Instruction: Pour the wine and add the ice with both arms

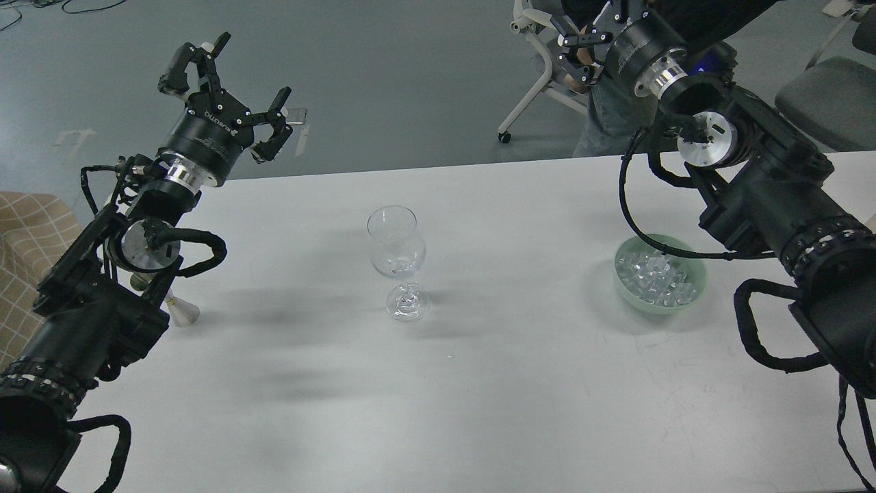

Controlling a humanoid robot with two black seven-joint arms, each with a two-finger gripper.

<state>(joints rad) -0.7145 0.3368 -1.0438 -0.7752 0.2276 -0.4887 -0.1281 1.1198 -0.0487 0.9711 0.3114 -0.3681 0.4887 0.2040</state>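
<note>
An empty clear stemmed wine glass (397, 250) stands upright in the middle of the white table (479, 383). A heap of clear ice cubes (657, 277) lies in a pale green bowl (701, 274) to the right. My left gripper (236, 89) is open and empty, raised beyond the table's far left edge. My right gripper (592, 24) is raised beyond the far right edge, above and behind the bowl. Its fingers stand apart, and one is partly cut off by the top edge. A pale cone-shaped object (182, 314) lies at the left, mostly hidden by my left arm.
A person (609, 109) and a white wheeled chair (534, 82) are just behind the table's far edge near my right gripper. A grey chair (821, 103) stands at the far right. A checked cloth (27, 239) is at the left edge.
</note>
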